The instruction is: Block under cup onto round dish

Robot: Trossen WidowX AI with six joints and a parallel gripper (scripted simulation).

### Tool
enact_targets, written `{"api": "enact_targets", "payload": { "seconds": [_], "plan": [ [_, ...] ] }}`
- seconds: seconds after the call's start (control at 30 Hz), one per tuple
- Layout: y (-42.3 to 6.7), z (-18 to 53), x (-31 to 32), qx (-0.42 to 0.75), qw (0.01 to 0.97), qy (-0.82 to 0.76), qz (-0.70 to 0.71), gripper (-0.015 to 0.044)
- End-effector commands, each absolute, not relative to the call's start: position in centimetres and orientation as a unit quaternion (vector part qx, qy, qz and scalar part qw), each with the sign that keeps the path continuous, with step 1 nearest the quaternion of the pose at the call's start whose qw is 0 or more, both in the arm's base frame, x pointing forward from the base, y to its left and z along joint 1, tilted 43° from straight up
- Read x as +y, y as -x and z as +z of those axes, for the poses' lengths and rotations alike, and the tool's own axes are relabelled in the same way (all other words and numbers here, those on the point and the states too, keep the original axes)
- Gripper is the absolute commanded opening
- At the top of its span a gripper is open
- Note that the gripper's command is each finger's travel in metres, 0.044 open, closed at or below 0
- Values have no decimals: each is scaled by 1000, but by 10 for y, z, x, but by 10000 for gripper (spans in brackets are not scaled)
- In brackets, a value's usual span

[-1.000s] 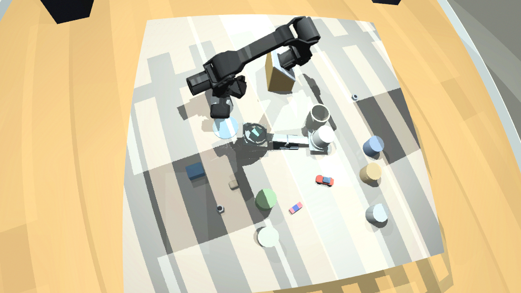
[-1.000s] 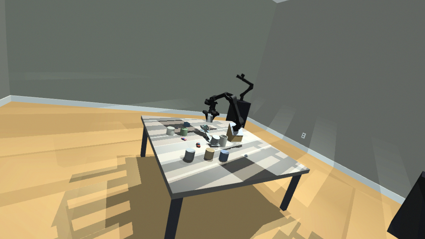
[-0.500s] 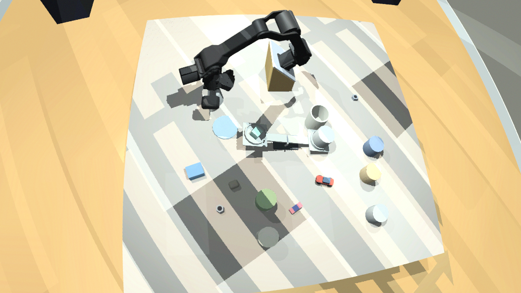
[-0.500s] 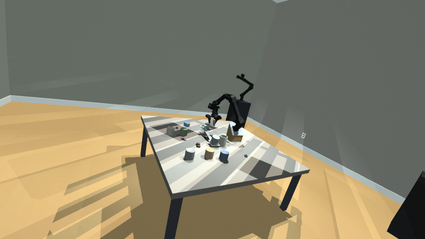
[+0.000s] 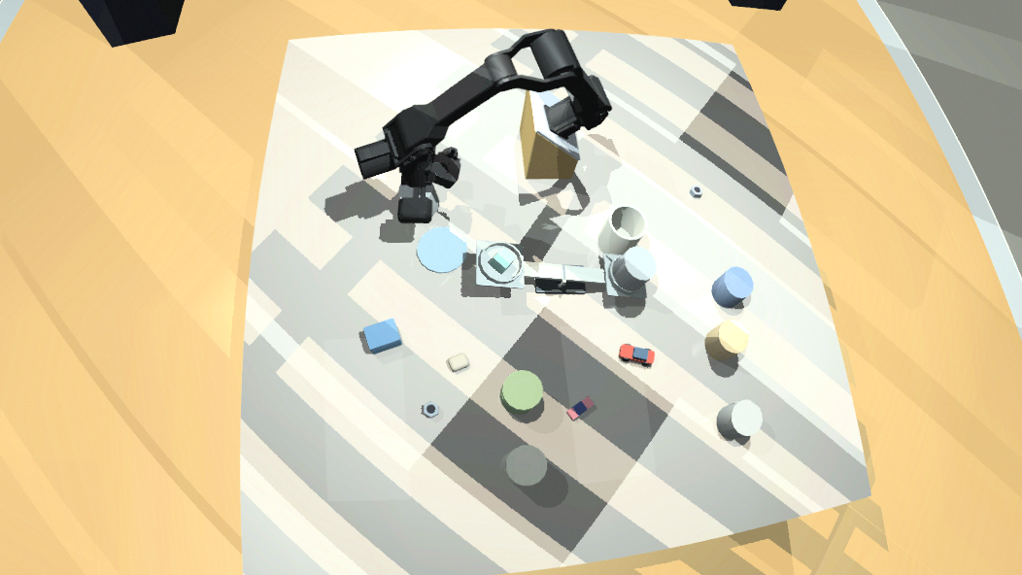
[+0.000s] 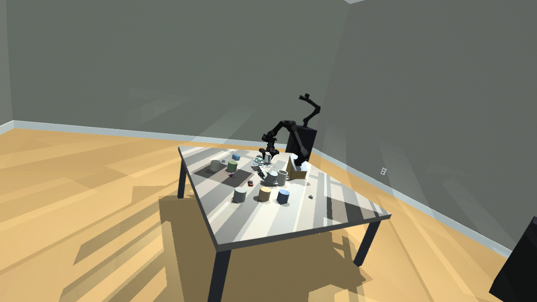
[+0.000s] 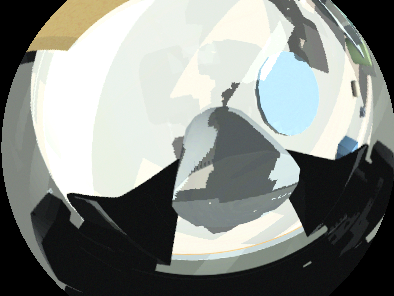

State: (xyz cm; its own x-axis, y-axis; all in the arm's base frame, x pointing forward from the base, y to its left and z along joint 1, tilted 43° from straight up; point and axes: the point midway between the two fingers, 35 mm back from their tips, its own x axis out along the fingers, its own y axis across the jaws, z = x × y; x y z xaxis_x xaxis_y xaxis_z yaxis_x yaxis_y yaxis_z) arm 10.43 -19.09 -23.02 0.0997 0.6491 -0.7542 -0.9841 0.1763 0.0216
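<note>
My gripper (image 5: 417, 201) (image 6: 267, 156) is shut on a grey cup (image 5: 416, 211) (image 7: 229, 171) and holds it above the table, just behind the round light-blue dish (image 5: 440, 249) (image 7: 289, 94). The cup is beside the dish, not over it. A small teal block (image 5: 501, 262) sits uncovered on the left pan of the balance (image 5: 564, 275). The other cup (image 5: 632, 268) stands upside down on the right pan.
A tan wedge box (image 5: 544, 153) stands by the arm's base. An open grey cup (image 5: 623, 224) stands behind the right pan. Coloured cylinders stand right (image 5: 732, 286) and front (image 5: 522, 390). A blue box (image 5: 382, 334) and a toy car (image 5: 635, 353) lie in front.
</note>
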Motion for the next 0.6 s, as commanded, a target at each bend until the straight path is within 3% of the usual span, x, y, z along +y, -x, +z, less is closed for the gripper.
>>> {"api": "enact_targets", "payload": {
  "seconds": [0.0, 0.17, 0.57],
  "plan": [
    [-105, -235, -185, 324, 698, 254, 587, 0],
    [-106, -241, -179, 323, 698, 254, 587, 0],
    [-105, -237, -184, 324, 695, 257, 588, 315]
  ]
}}
